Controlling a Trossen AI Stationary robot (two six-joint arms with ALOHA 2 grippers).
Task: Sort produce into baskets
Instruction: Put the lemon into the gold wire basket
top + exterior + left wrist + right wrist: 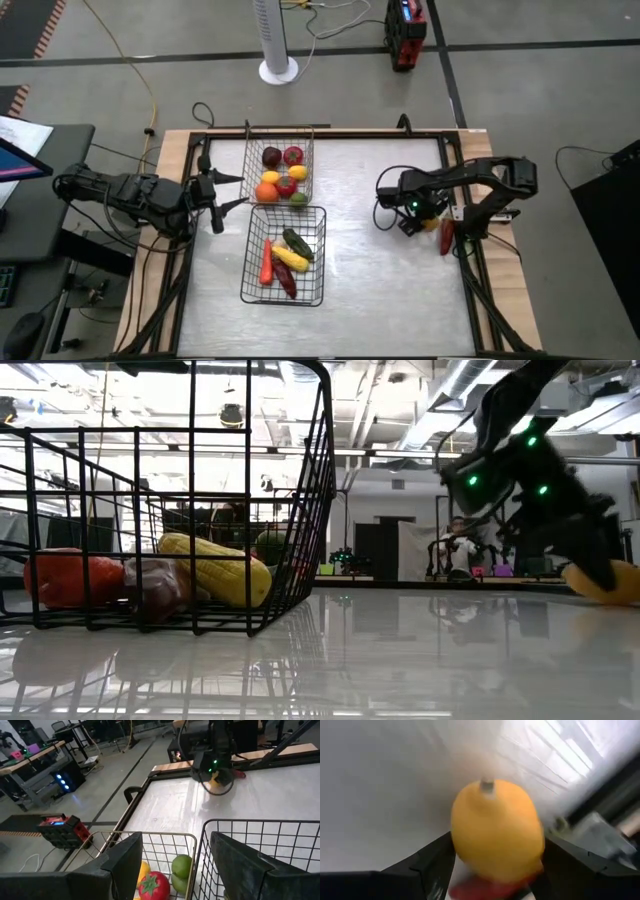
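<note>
We see a yellow fruit (497, 830) at the tabltop's right edge, between the right gripper's (418, 222) jaws; jaws spread either side, we can't tell if they grip it. A red piece (446, 236) lies just beside. Two baskets sit mid-tabletop: far basket (250, 160) holds round pieces, near basket (318, 285) long ones. Left gripper (232, 192) hangs by the far basket, jaws released, empty.

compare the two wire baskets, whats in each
The far basket holds round pieces: a tomato, an orange, a green fruit. The near basket holds long ones: corn, a carrot. The near basket sits slightly skewed; the far one lies square. Both are rectangular wire mesh.
</note>
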